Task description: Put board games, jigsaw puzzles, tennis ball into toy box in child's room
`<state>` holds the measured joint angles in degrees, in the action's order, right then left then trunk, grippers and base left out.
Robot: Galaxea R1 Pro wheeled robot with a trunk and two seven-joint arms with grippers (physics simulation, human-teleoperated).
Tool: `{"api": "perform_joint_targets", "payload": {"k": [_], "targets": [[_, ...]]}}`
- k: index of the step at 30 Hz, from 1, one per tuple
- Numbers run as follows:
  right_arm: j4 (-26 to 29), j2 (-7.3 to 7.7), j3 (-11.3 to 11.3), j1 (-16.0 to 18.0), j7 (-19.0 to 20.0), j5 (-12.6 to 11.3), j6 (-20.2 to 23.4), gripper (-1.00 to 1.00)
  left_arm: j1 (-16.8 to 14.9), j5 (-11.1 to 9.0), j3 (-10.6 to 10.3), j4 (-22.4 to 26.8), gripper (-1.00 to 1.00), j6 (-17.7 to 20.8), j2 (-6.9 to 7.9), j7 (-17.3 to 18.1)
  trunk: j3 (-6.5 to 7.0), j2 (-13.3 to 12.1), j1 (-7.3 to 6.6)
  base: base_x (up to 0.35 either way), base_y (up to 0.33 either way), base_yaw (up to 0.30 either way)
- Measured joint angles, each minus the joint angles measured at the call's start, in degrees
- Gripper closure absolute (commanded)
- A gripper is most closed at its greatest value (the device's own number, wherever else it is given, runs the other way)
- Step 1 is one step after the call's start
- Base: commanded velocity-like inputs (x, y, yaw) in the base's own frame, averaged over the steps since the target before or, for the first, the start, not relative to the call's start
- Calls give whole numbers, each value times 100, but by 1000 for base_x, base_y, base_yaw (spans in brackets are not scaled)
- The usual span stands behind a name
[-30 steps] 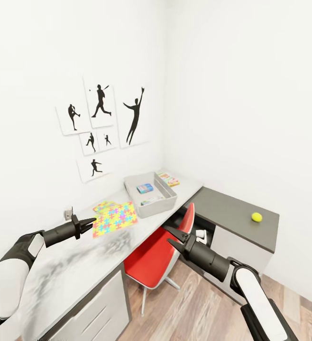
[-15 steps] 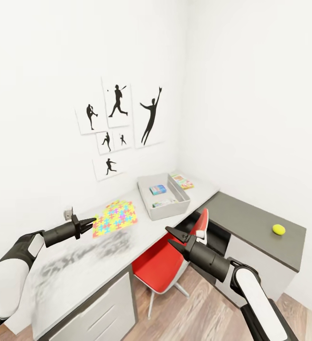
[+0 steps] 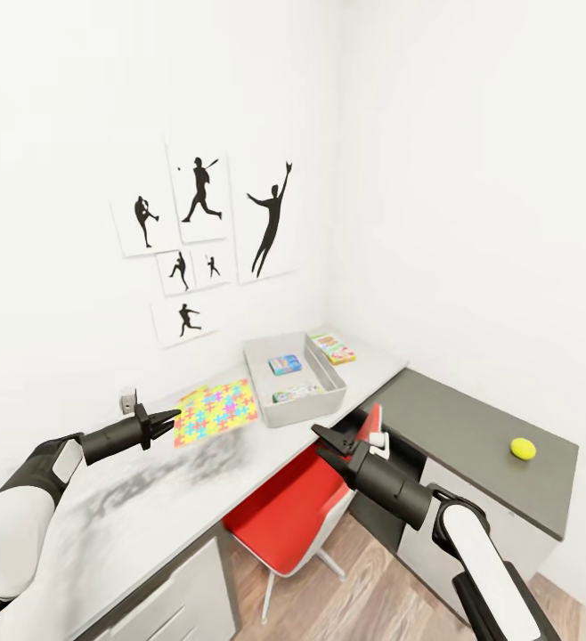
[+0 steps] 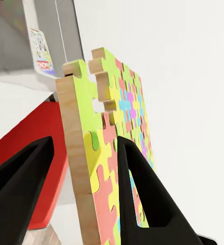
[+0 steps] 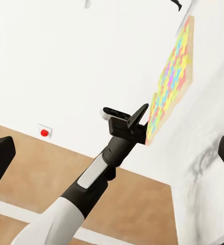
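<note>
The jigsaw puzzle [image 3: 215, 411] is held above the white worktop [image 3: 133, 507], one edge toward the toy box [image 3: 293, 378], its near edge between the left gripper [image 3: 170, 416] fingers.

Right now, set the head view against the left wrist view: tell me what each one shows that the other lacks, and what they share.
Head view alone: the tennis ball on the dark section of the table, the orange-green board game beside the toy box, the blue game inside it, the wall pictures, and the open right gripper.

Left wrist view alone: the puzzle's wooden edge, which stands between the fingers.

Both: the left gripper, the jigsaw puzzle and the red chair.
</note>
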<state>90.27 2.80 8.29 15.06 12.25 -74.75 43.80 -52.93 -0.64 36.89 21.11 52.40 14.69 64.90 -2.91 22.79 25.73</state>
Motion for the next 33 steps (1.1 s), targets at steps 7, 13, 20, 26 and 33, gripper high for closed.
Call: {"api": "perform_joint_targets", "payload": {"k": [7, 13, 20, 26, 33], "targets": [[0, 7, 4, 0, 1, 1, -38, -100, 0, 6, -1, 1, 100, -1, 0, 0, 0, 0, 0, 169, -136, 0], [-1, 7, 5, 0, 2, 1, -41, -100, 0, 7, -1, 1, 100, -2, 0, 0, 0, 0, 1, 152, -133, 0], [-1, 2, 5, 0, 2, 1, -45, -100, 0, -2, 2, 2, 100, 3, 0, 1, 0, 0, 1, 121, -113, 0], [-1, -3, 5, 0, 2, 1, -48, -100, 0, -1, 1, 3, 100, 2, 0, 1, 0, 0, 1, 136, -147, 0], [-1, -16, 9, 0, 2, 2, -48, -100, 1, -1, 1, 2, 100, 3, 0, -6, 0, 0, 0, 141, -127, 22]]}}
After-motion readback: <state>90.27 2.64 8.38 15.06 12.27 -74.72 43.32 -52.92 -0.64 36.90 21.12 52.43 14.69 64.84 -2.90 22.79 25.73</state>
